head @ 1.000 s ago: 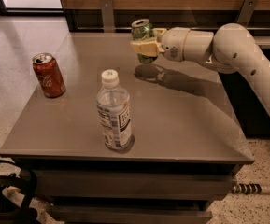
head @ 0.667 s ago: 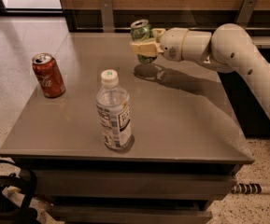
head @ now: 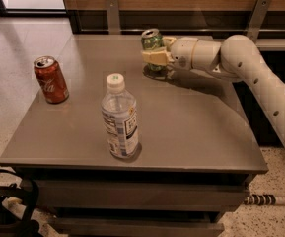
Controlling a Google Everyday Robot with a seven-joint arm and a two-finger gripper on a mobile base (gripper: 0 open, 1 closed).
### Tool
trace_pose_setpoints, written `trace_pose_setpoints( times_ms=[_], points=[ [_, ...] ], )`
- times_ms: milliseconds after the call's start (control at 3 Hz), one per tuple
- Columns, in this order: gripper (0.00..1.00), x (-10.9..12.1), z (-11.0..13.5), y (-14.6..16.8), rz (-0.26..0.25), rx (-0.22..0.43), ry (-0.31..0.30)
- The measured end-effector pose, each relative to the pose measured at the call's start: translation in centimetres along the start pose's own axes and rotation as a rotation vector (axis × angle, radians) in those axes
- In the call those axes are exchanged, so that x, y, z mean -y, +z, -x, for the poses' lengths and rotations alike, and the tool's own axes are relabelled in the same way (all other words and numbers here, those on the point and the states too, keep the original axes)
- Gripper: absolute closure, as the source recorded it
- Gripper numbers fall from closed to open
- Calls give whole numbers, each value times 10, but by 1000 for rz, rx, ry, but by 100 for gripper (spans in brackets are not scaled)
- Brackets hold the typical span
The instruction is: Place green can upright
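Note:
The green can [head: 152, 39] is dark green with a silver pull-tab top. It is near upright, tilted slightly, at the far middle of the grey table [head: 191, 132]. My gripper [head: 154, 53] reaches in from the right and is shut on the green can around its lower body. The can's base shows below the fingers, just above or at the table top; its shadow lies right under it.
A red Coca-Cola can [head: 51, 79] stands upright at the table's left. A clear water bottle [head: 120, 117] with a white cap stands near the front middle. A wooden wall with metal brackets runs behind the table. My white arm [head: 250, 73] spans the table's right side.
The gripper with the green can has barely moved; the can sits slightly lower, closer to the table top.

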State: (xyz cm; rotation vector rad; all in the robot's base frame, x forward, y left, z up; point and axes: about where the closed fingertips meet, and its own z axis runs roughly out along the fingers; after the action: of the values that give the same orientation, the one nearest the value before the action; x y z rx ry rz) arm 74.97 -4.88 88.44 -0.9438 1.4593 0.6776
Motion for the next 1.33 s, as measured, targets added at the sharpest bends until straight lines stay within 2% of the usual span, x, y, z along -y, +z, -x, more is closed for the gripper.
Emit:
trace_pose_setpoints(
  times_ms=[667, 1000, 1333],
  points=[
    [100, -1, -16, 1, 16, -35, 6],
    [100, -1, -23, -5, 5, -42, 22],
    [100, -1, -21, -5, 5, -42, 22]
  ],
)
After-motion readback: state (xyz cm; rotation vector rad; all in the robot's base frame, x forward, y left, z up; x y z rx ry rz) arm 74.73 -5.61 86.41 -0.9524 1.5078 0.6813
